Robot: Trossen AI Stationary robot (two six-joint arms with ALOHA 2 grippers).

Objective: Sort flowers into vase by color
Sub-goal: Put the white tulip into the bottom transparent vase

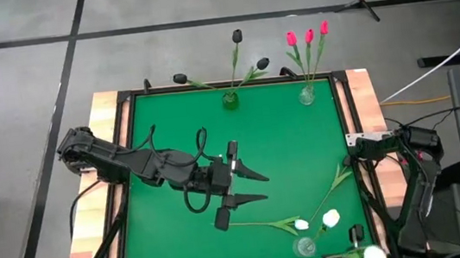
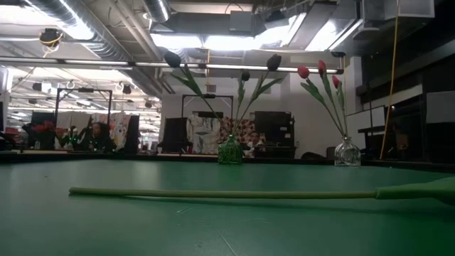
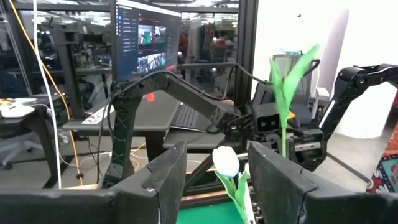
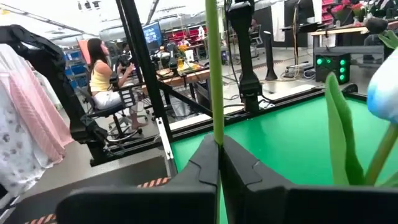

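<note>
The left tool [image 1: 250,188] hovers over the middle of the green worktop [image 1: 159,120], fingers part open and empty. A white tulip [image 1: 301,223] lies loose at five o'clock, its stem running back below that tool. The stem is thin and flat on the mat, so a low grab could scrape or pinch a leaf.

The right tool [image 4: 219,163] at four o'clock is clamped on a green stem [image 4: 213,68]. The green vase [image 1: 230,99] at twelve holds black tulips, the clear vase [image 1: 307,95] at one o'clock three red ones, and a third vase [image 1: 303,246] at five.

White tulip [image 4: 387,93] (blurred, edge-cropped)
</note>
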